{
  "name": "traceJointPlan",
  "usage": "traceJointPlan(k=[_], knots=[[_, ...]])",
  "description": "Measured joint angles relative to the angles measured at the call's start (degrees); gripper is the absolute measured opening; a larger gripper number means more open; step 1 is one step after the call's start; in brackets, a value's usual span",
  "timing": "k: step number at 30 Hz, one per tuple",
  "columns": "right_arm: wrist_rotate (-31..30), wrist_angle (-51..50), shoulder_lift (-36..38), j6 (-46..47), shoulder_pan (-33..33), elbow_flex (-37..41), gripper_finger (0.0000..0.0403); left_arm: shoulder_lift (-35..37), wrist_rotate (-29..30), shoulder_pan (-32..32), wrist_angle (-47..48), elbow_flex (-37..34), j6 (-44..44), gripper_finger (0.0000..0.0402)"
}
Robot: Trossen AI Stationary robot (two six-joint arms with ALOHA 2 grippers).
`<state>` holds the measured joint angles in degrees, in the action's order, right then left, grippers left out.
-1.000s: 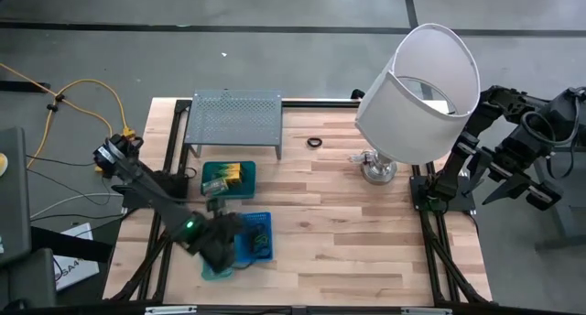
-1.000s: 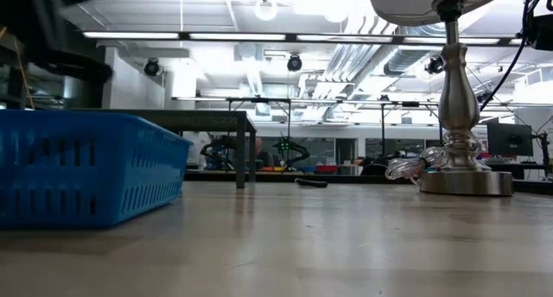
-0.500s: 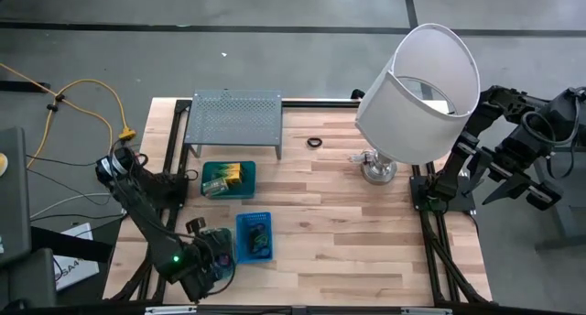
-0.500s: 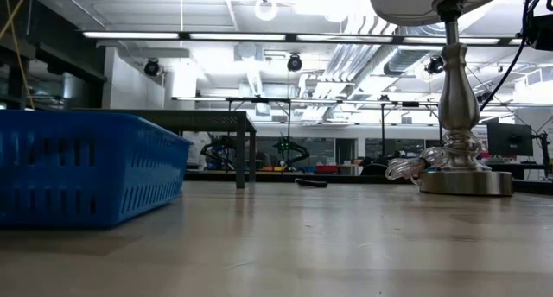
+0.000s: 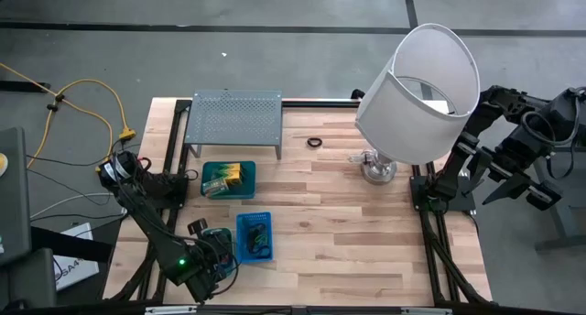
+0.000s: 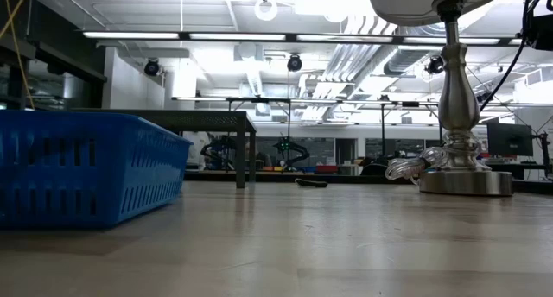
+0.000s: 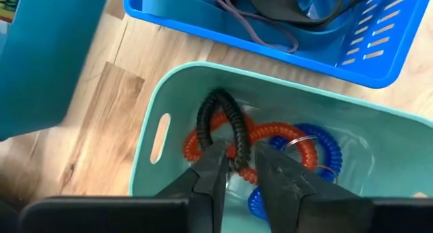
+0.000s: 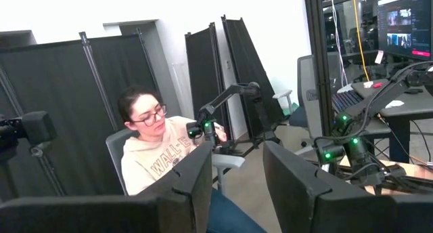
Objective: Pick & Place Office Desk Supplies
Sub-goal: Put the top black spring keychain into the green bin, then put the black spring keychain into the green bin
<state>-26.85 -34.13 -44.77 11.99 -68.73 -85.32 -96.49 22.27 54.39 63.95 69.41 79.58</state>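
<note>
A: So, where is the black coiled loop (image 7: 223, 118) now?

B: In the teal bin (image 7: 157, 97), on top of a red coil (image 7: 284, 135) and a blue coil (image 7: 323, 146). The left gripper (image 7: 237, 171) stands over it with a narrow gap between the fingers; the loop's lower end sits in that gap (whether they pinch it or not, I cannot tell).

A: How will it handle?

B: I judge it light, soft and springy, so it can snag the other coils. Better to take it on one strand. The right gripper (image 8: 233, 182) waits off the table, fingers apart and empty.
</note>
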Motion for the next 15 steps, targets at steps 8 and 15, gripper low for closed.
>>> traceJointPlan(k=[8, 15], knots=[[0.0, 0.0, 0.0, 0.0, -0.02, 0.01, 0.012, -0.02, 0.0, 0.0, -0.12, 0.0, 1.06, 0.0081], [-0.01, 0.0, 0.0, 0.0, -0.01, 0.01, 0.012, -0.02, -0.02, 0.0, -0.09, 0.0, 1.06, 0.0081]])
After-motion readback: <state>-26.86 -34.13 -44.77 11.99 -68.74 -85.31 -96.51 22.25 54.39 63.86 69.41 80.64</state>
